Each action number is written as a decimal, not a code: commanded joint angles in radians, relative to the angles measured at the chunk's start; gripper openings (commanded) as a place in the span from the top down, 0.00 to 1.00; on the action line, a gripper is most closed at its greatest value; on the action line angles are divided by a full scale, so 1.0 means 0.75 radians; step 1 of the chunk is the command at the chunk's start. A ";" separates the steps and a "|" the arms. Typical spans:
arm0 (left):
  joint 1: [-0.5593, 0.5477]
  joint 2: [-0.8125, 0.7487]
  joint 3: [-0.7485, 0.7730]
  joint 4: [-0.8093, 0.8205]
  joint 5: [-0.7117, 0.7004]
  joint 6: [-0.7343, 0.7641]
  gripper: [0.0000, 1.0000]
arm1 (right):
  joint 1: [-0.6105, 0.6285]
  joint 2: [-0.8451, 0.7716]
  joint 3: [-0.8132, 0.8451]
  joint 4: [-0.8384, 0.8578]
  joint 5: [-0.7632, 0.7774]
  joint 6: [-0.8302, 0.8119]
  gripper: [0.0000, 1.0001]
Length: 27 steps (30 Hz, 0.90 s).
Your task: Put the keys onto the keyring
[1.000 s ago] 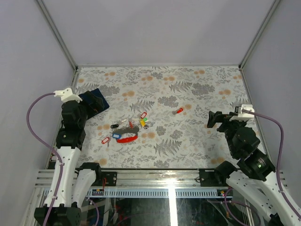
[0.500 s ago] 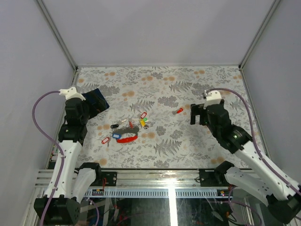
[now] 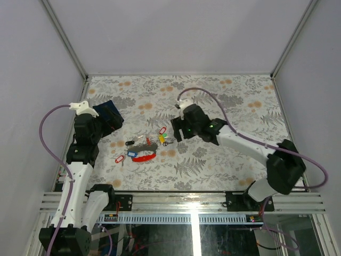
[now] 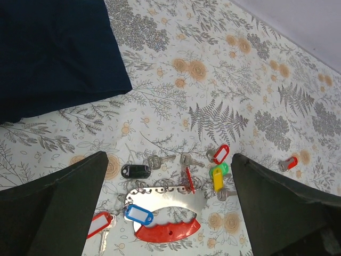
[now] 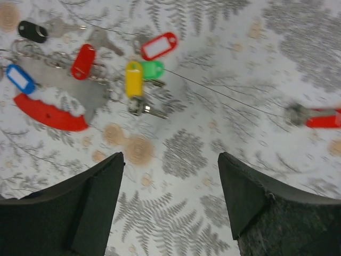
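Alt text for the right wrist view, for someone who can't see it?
The open, empty right gripper hovers above the floral table. Upper left, coloured-tagged keys lie clustered by the keyring with its red strap; one red-tagged key lies apart at the right edge.

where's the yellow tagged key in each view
Top external: yellow-tagged key near the centre, slightly left.
Left wrist: key lower right of centre.
Right wrist: key upper middle, left of centre.
Shared landmark: the red strap beside the key cluster.
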 commanded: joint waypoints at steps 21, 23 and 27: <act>0.003 -0.021 -0.025 -0.075 -0.009 0.064 0.00 | 0.212 0.768 0.526 0.200 0.090 0.599 0.52; 0.002 -0.022 -0.025 -0.074 -0.006 0.064 0.00 | 0.216 0.795 0.554 0.179 0.089 0.601 0.52; 0.002 -0.021 -0.025 -0.073 0.000 0.066 0.00 | 0.220 0.839 0.585 0.159 0.089 0.603 0.55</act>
